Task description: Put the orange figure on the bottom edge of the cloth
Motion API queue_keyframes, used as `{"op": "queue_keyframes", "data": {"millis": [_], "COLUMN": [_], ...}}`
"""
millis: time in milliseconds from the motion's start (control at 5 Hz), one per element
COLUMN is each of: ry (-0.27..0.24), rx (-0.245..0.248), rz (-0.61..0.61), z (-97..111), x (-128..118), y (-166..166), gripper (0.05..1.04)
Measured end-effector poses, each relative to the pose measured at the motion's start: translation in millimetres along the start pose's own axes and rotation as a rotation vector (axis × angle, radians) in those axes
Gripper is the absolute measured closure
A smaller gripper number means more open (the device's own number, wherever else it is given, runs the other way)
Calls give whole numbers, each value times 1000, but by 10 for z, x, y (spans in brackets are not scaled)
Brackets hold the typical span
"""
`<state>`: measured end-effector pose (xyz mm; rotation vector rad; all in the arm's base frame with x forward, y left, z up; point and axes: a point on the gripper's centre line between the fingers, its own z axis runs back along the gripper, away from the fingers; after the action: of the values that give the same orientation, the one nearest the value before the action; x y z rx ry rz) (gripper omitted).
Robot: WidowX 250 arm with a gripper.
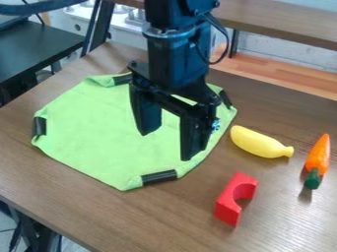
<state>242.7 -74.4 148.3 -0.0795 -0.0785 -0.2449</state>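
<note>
Tabletop [85, 206] of brown wood grain runs at a slant in front of me, with a green cloth [92, 133] laid on it and black strips [159, 177] at the cloth's edges. Off the cloth, at the right of the camera view, lies the orange carrot [319, 153], green end nearest the camera, with a yellow banana [255, 141] and a red notched block [230, 199] near it. A black table [39, 47] stands upper left; behind are a wooden shelf [283, 19], a pale wall [263, 51] and orange-brown boards [283, 74]. The gripper [166, 146] hangs over the cloth's right part, released, its two fingers well apart.

It covers some of the cloth, so I can't follow the whole of that side. The arm is cut off by the top edge, a blue hose [39, 7] by the upper left corner, and the pale clutter [128, 24] behind the arm is hard to make out.
</note>
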Motion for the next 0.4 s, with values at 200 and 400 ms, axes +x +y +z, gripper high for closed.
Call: {"op": "queue_keyframes", "data": {"millis": [200, 400], "ry": [15, -77], "rx": [-7, -54], "rz": [11, 72], "z": [-69, -301], "x": [7, 350], "y": [-6, -197], "gripper": [83, 83]}}
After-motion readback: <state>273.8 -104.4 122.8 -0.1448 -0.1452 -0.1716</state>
